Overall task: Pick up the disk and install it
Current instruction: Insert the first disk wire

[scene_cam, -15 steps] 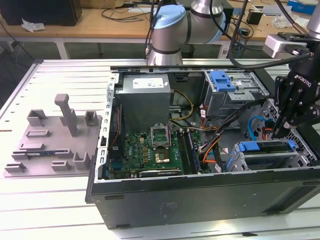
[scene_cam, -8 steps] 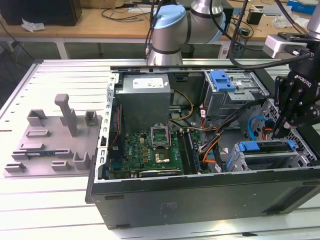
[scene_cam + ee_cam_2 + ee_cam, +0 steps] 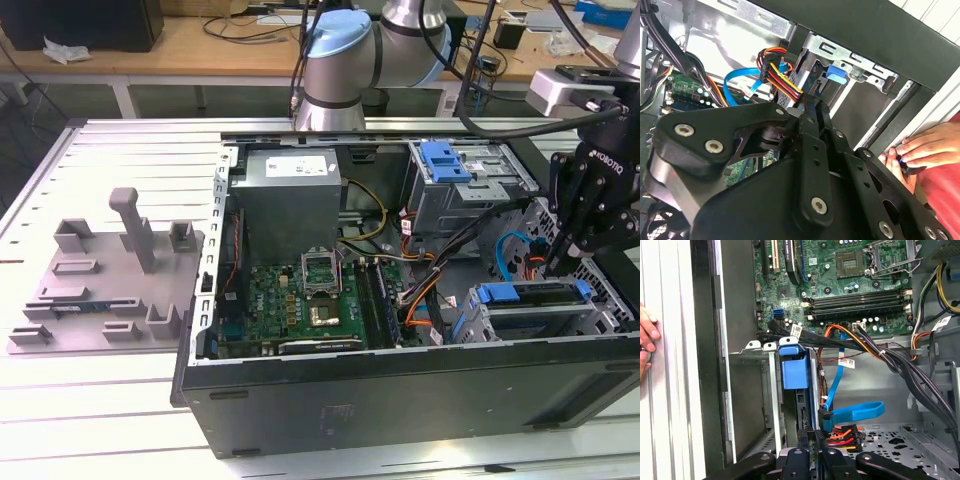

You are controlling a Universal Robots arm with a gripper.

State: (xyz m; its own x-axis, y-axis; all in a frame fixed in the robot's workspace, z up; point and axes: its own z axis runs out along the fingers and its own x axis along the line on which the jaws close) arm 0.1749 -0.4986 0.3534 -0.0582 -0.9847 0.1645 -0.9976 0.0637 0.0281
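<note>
The exterior view takes in the whole open computer case (image 3: pixel 400 300) on the table (image 3: pixel 120 160); both wrist views catch one person's hands (image 3: pixel 646 337) beside it. One pincer (image 3: pixel 556 262), fingers narrowed together, stands over the disk (image 3: pixel 535 293), blue-framed, seated in the case's lower drive cage (image 3: pixel 545 318).

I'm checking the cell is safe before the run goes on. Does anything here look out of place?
Yes: a person's hands are over the table beside the computer case, not far from the drive cage where the robot's hand is working. Loose blue data cable and power leads also lie close to it.
</note>
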